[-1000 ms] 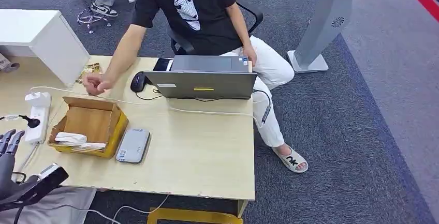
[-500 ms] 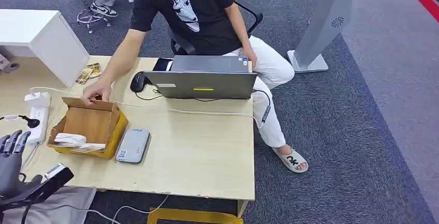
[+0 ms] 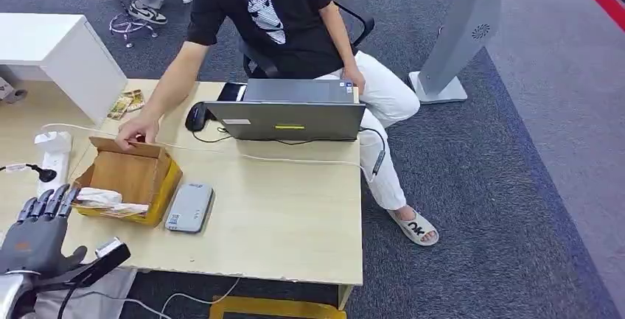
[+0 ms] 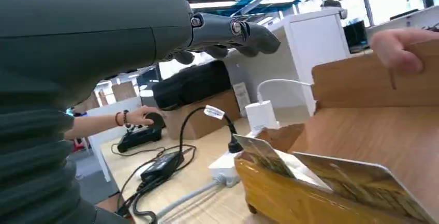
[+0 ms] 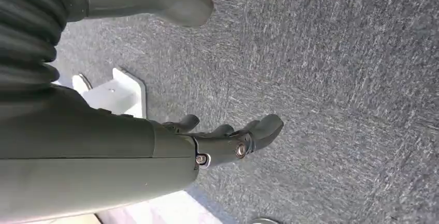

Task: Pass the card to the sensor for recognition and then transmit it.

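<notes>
The left hand (image 3: pixel 37 234) has come up and in toward the cardboard box (image 3: pixel 129 175) over the last second and now hovers just beside its near corner. Its fingers (image 4: pixel 233 30) are spread and hold nothing. The cards (image 4: pixel 331 175) stand upright inside the box, untouched. A person's hand (image 3: pixel 136 131) now rests on the far box wall, steadying it. The grey sensor (image 3: pixel 189 206) lies flat on the table (image 3: pixel 295 216), just right of the box. The right hand (image 5: pixel 228 141) hangs over the floor, fingers loosely curled, empty. Judgement: this is the approach stage; no card has been picked, and scanning and handover remain.
</notes>
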Motion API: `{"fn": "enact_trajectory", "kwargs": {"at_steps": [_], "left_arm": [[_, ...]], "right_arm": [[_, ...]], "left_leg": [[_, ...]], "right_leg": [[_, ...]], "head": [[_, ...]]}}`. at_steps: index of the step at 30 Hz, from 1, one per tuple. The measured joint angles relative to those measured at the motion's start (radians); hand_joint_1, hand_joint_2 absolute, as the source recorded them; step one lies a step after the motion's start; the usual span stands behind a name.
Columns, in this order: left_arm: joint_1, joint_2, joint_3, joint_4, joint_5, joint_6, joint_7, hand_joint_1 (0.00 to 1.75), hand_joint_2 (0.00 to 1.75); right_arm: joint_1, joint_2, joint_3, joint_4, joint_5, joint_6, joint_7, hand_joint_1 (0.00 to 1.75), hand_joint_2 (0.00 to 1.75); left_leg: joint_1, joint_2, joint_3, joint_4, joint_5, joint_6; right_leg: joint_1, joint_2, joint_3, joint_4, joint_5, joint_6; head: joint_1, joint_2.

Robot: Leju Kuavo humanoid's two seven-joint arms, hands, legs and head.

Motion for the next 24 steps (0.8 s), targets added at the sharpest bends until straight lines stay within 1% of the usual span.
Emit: {"fn": "enact_trajectory", "kwargs": {"at_steps": [11,15,19,24], "left_arm": [[-0.014,0.040,-0.075,0.047,-0.003,0.010,-0.001,0.00,1.75],[-0.030,0.055,-0.125,0.061,-0.010,0.020,-0.010,0.00,1.75],[-0.058,0.078,-0.188,0.079,-0.009,0.017,-0.010,0.00,1.75],[-0.079,0.100,-0.232,0.094,0.011,0.009,-0.011,0.00,1.75]], "right_arm": [[-0.001,-0.001,0.006,0.005,0.001,0.003,0.004,0.00,1.75],[-0.003,-0.002,0.008,0.005,0.002,0.003,0.011,0.00,1.75],[-0.004,-0.002,0.013,0.005,0.009,0.004,0.018,0.00,1.75],[-0.004,-0.002,0.025,0.005,0.016,0.004,0.022,0.00,1.75]], "left_leg": [[0.000,0.000,0.000,0.000,0.000,0.000],[0.000,0.000,0.000,0.000,0.000,0.000],[0.000,0.000,0.000,0.000,0.000,0.000],[0.000,0.000,0.000,0.000,0.000,0.000]], "right_leg": [[0.000,0.000,0.000,0.000,0.000,0.000],[0.000,0.000,0.000,0.000,0.000,0.000],[0.000,0.000,0.000,0.000,0.000,0.000],[0.000,0.000,0.000,0.000,0.000,0.000]], "head": [[0.000,0.000],[0.000,0.000],[0.000,0.000],[0.000,0.000]]}}
